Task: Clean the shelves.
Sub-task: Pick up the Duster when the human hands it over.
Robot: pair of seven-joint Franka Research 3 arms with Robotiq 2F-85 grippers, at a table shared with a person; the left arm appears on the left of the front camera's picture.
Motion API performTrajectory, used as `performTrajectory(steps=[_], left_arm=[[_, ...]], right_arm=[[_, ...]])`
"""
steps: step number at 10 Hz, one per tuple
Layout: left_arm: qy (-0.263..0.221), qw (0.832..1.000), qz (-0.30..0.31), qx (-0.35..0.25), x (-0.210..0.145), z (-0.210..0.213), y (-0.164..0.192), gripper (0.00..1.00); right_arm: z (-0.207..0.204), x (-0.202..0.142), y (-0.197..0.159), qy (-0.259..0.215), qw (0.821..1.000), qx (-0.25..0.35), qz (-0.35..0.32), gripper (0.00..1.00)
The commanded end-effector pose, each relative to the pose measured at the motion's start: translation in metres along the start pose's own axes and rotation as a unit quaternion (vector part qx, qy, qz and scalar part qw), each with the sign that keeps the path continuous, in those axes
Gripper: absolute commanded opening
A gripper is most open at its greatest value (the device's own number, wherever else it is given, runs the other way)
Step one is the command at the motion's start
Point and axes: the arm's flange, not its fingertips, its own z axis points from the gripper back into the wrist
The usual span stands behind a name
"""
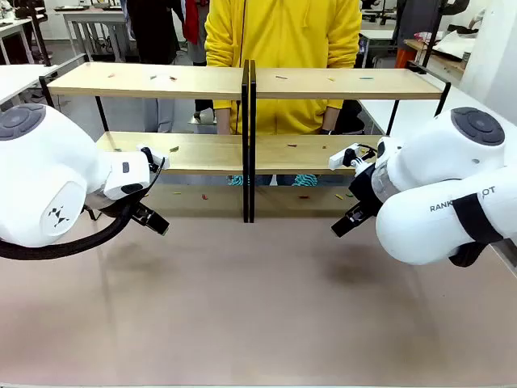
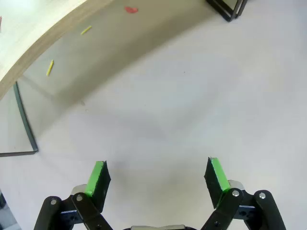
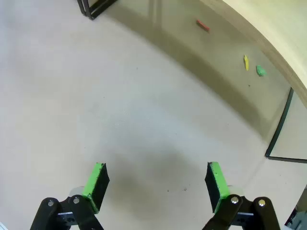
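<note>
Low over table (image 1: 258, 323) before scrap-strewn shelves (image 1: 202, 82): left gripper (image 2: 157, 168) and right gripper (image 3: 157, 168), jaws released, wide apart.

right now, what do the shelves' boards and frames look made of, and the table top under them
The shelves have boards that look like light wood or wood-look laminate, matte and pale. Their frames look like thin black-painted metal: slim straight bars. The table top is a smooth matte beige surface; material unclear.

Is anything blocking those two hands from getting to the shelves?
Nothing visible does. The left hand and right hand hang open above the table, just short of the shelves; small coloured scraps lie beneath the boards.
</note>
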Motion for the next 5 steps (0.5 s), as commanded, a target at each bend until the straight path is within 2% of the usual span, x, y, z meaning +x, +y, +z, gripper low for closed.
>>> performTrajectory(steps=[1, 5], left_arm=[[0.0, 1.0, 0.0, 0.0, 0.0001, 0.0001, 0.0, 1.0], [0.0, 1.0, 0.0, 0.0, 0.0001, 0.0001, 0.0, 1.0]], right_arm=[[0.0, 0.0, 0.0, 0.0, 1.0, 0.0, 0.0, 1.0], [0.0, 0.0, 0.0, 0.0, 1.0, 0.0, 0.0, 1.0]])
